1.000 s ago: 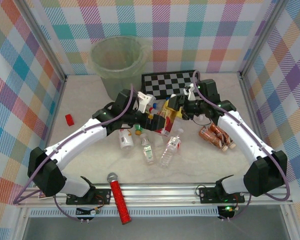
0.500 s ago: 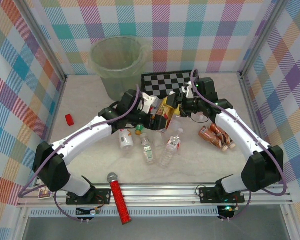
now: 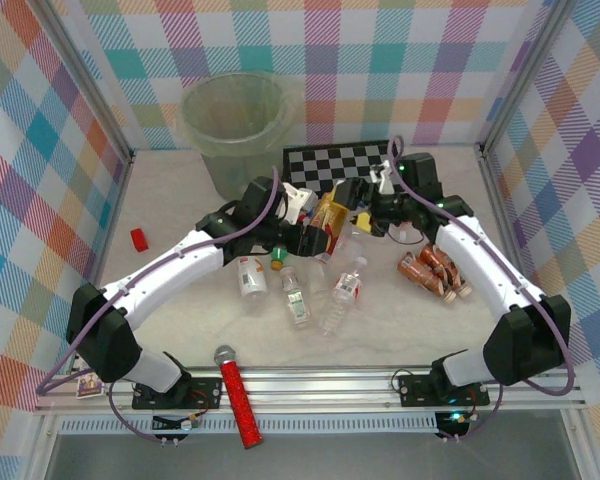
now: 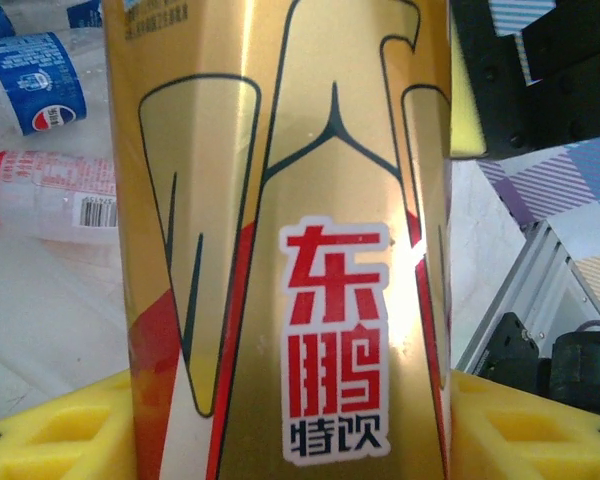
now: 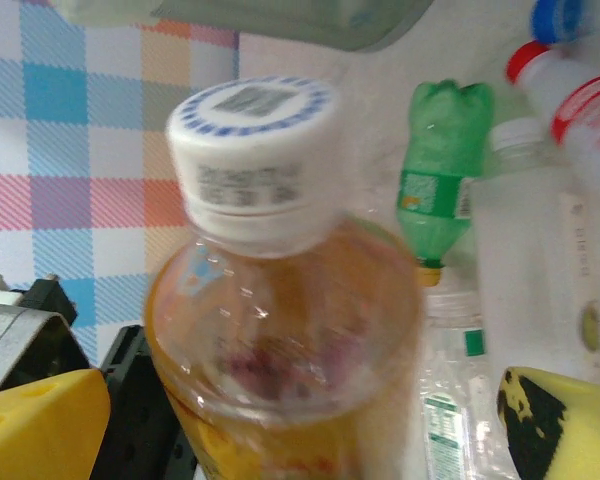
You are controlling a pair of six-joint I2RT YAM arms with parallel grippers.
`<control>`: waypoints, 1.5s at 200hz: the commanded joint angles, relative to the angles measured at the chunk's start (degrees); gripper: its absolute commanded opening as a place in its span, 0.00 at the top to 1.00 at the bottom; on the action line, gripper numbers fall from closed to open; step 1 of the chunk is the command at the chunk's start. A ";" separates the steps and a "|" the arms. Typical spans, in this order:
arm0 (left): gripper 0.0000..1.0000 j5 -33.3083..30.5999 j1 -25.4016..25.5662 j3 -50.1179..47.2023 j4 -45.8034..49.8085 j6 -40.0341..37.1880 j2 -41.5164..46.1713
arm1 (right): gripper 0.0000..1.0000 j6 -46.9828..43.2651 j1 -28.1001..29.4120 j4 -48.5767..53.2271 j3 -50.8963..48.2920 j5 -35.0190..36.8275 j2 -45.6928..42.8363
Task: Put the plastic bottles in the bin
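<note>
A bottle with a gold and red label [image 3: 326, 220] [image 4: 280, 200] hangs above the table's middle, and my left gripper [image 3: 315, 234] [image 4: 290, 430] is shut on its body, a yellow pad pressing each side. Its white cap [image 5: 252, 150] faces my right gripper [image 5: 300, 420] [image 3: 365, 214], which stands open, its pads wide apart and off the bottle. The pale-green bin [image 3: 235, 125] stands at the back left. Clear bottles [image 3: 296, 300] lie below the grippers, with a green bottle [image 5: 438, 180] among them. Brown bottles [image 3: 430, 270] lie under the right arm.
A chequered board [image 3: 340, 165] lies behind the grippers, right of the bin. A small red block [image 3: 138, 238] sits at the left. A red microphone [image 3: 238, 395] lies at the near edge. Blue-labelled [image 4: 45, 85] and red-and-white-labelled [image 4: 40, 190] bottles lie beneath the left wrist.
My left jaws have closed on the gold-labelled bottle. My right jaws have let go of it and opened wide. My right gripper shifted slightly toward the back.
</note>
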State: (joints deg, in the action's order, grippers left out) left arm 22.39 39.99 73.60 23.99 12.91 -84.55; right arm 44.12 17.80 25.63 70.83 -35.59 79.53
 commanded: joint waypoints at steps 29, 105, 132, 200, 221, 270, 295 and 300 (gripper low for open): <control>0.52 -3.23 -4.29 12.14 6.46 -4.46 -0.66 | 0.01 -9.30 -8.77 16.02 -1.87 12.84 -12.66; 0.64 -7.41 -14.03 47.75 20.66 -11.02 -14.45 | 0.00 -15.75 -10.07 32.41 -10.64 22.60 -23.91; 0.65 -10.45 -18.95 59.24 22.20 -15.93 -21.02 | 0.01 -16.92 -10.08 34.51 -10.01 23.44 -25.48; 0.80 -21.69 -31.02 76.59 18.38 -16.94 -39.31 | 0.01 -17.42 -10.07 36.30 -9.22 23.93 -25.39; 0.80 -18.99 -33.71 78.87 18.44 -14.00 -43.39 | 0.00 -17.33 -10.07 36.69 -9.38 24.22 -25.94; 0.76 -12.38 -35.77 79.07 19.05 -15.48 -48.39 | 0.01 -17.09 -10.07 36.58 -10.69 24.54 -26.10; 0.72 -9.82 -35.85 78.93 20.65 -16.69 -48.90 | 0.01 -16.95 -10.07 35.97 -11.71 24.46 -26.05; 0.69 -9.07 -35.86 78.89 20.81 -16.72 -48.96 | 0.01 -16.83 -10.07 35.63 -11.97 24.36 -25.97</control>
State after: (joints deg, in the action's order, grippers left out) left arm 8.58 4.03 150.50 43.66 -2.63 -133.78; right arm 27.75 7.92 61.14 59.99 -11.49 54.15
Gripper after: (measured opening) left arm 0.559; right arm 0.992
